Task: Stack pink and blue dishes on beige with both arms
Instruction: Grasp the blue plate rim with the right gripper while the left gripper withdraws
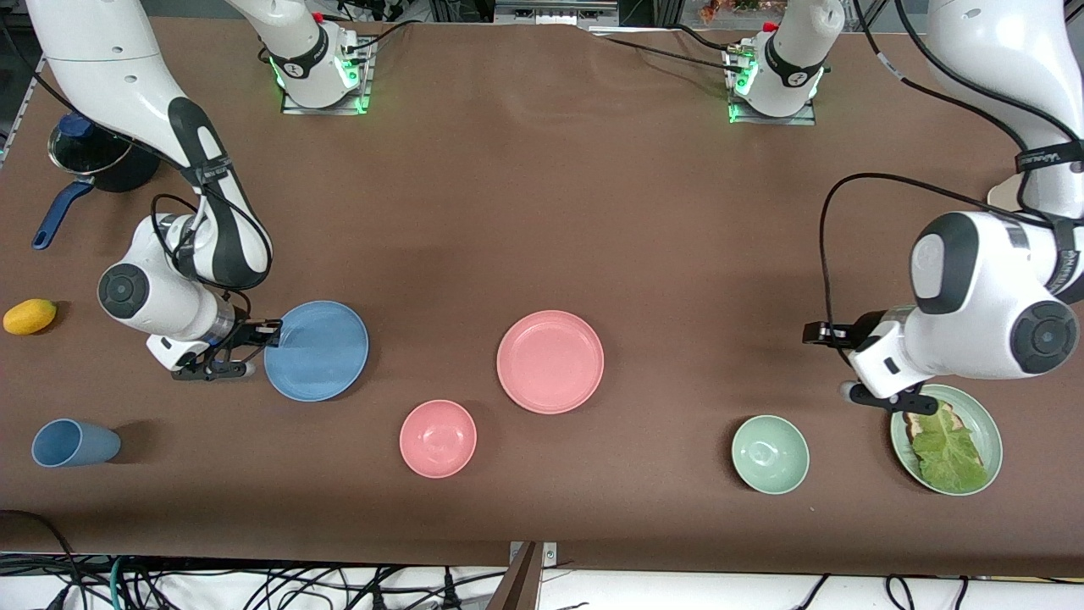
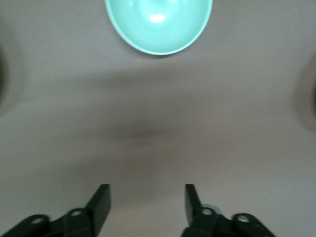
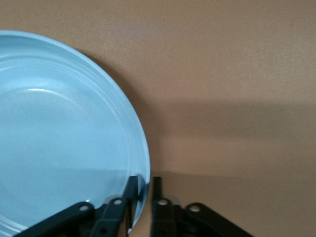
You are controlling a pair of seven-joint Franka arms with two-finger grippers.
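The sky-blue plate [image 1: 318, 350] [image 3: 64, 138] lies toward the right arm's end of the table. My right gripper [image 1: 264, 349] [image 3: 144, 185] is closing on its rim, one finger inside the rim and one outside. The pink plate [image 1: 550, 362] lies flat near the table's middle, untouched. Only a cream sliver of the beige plate [image 1: 1003, 195] shows under the left arm. My left gripper [image 1: 826, 363] [image 2: 147, 195] hangs open over bare table, with nothing between its fingers.
A pink bowl [image 1: 438, 438] and a green bowl [image 1: 769, 453] [image 2: 159, 24] stand nearer the front camera. A green plate with lettuce [image 1: 982, 424] sits under the left wrist. A blue cup [image 1: 72, 443], a yellow fruit [image 1: 30, 316] and a dark pot [image 1: 93, 157] are at the right arm's end.
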